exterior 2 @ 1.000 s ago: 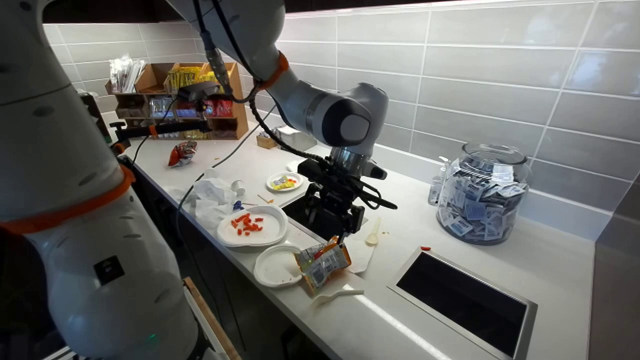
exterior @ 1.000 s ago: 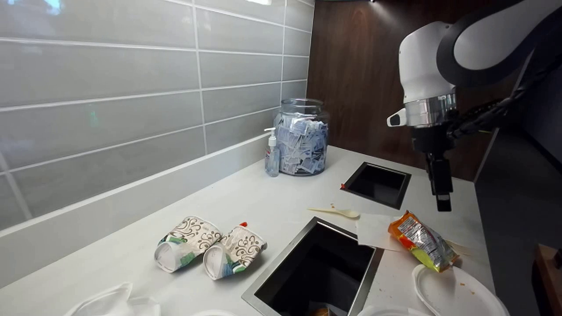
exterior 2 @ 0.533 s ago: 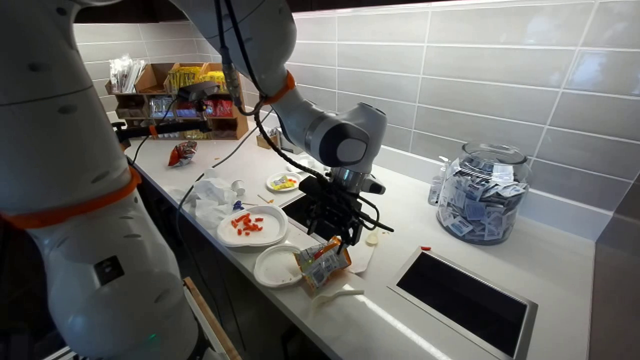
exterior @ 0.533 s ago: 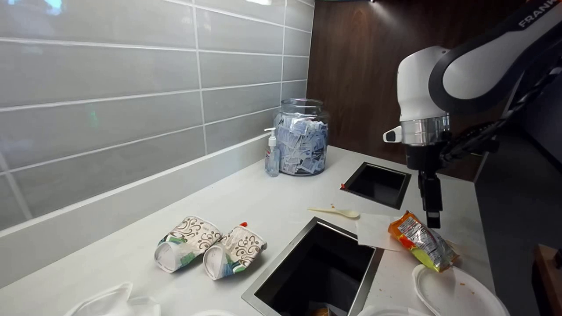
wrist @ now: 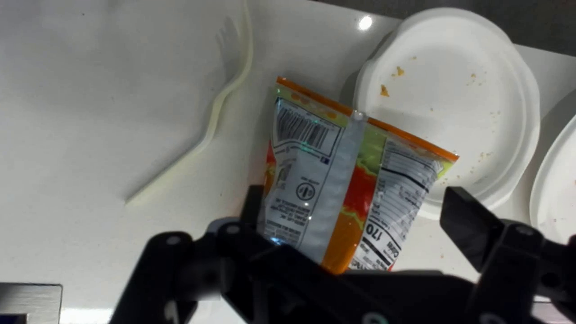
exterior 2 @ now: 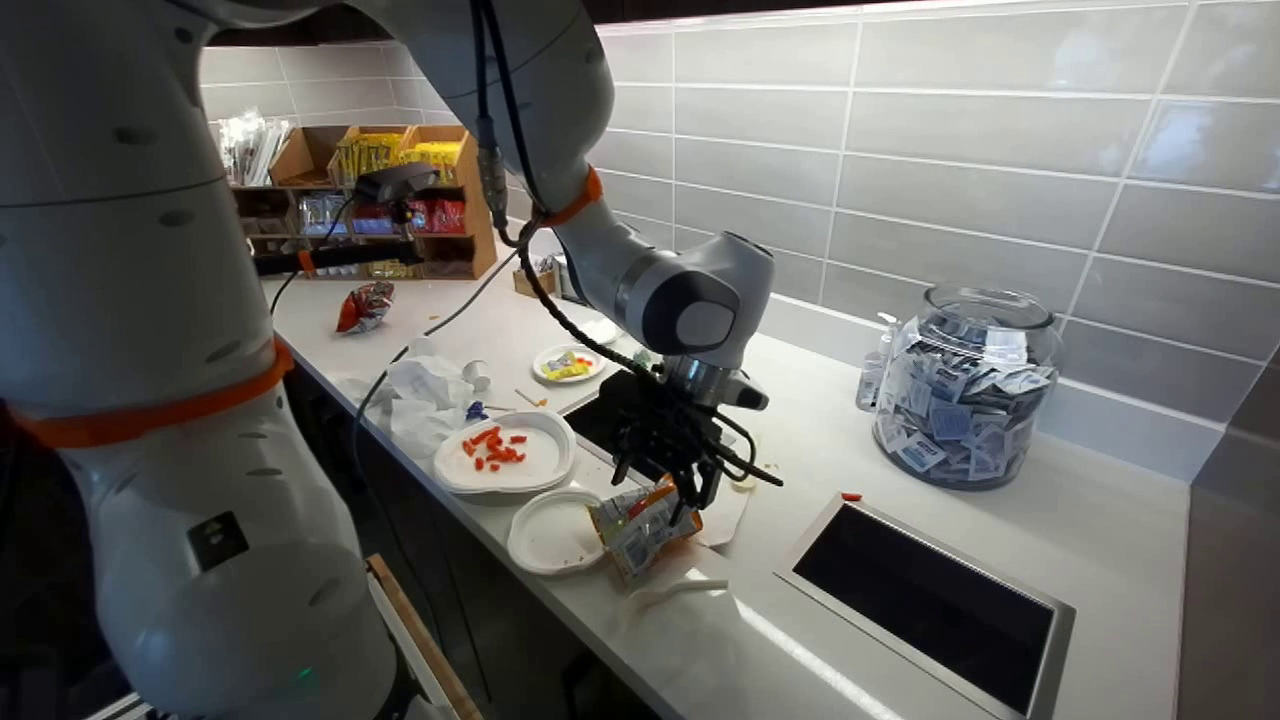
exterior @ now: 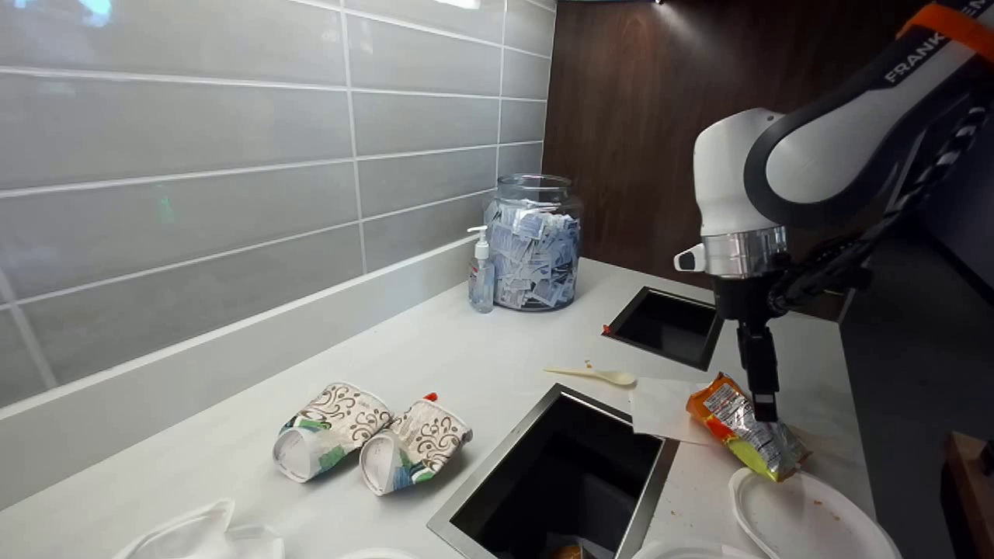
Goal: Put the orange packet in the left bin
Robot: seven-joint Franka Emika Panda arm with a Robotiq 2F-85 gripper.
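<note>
Hanging with jaws wide apart, the gripper (wrist: 355, 198), the orange packet (wrist: 348, 173) between them in the wrist view, lying on the white countertop (wrist: 90, 135), one end over a white plate rim (wrist: 530, 108)

Plate (wrist: 454, 90) crowds packet (wrist: 326, 180); gap (utensil (wrist: 215, 114) side).

"FRANK" on the robot arm (exterior: 835, 159) — "170" on the orange packet (wrist: 346, 189)
</note>
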